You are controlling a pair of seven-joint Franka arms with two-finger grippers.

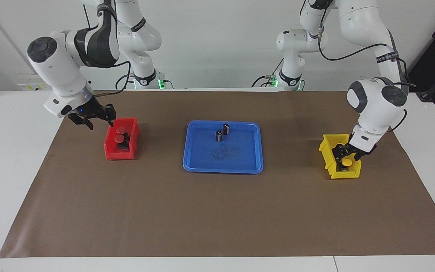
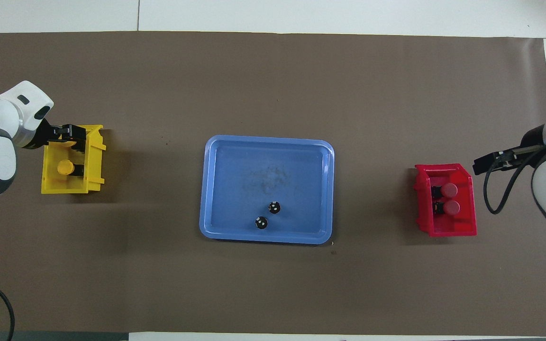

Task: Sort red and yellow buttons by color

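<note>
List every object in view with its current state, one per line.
Red bin: upright, holding two red buttons.
Yellow bin: upright; two yellow buttons visible inside.
Blue tray: flat; two small dark cylinders standing in it, no buttons.
Left gripper: lowered into the yellow bin.
Right gripper: beside the red bin, holding nothing.
</note>
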